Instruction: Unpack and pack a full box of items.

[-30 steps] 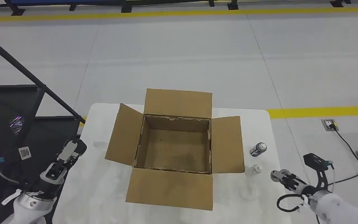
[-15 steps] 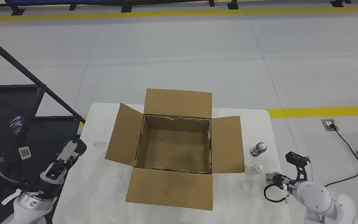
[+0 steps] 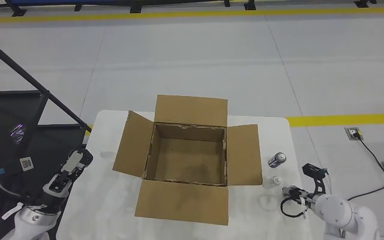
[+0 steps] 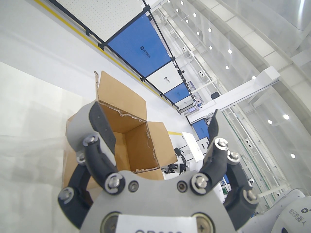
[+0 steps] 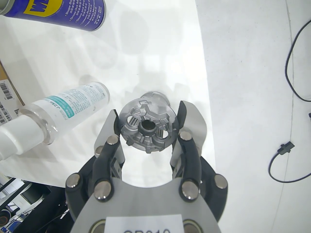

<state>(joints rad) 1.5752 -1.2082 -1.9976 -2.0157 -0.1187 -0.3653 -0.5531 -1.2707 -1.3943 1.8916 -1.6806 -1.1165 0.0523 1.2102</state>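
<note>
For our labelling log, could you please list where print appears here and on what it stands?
Spray can: big yellow lettering, small white lines.
Clear bottle: teal label, tiny print.
Box: barcode stickers, digits tiny.
Wall panels: logos.
Plates of left pincer and right pincer, which grips the metal part: labels cut off.
Wording left unquoted.

A white table [image 3: 108,180] stands on a pale hall floor [image 3: 210,54] crossed by yellow lines [image 3: 336,120]. A black cable [image 5: 287,66] trails near a floor socket [image 3: 353,133]. A black metal frame [image 3: 45,90] flanks the table's other side, with blue and white wall panels [image 4: 138,47] beyond.
</note>
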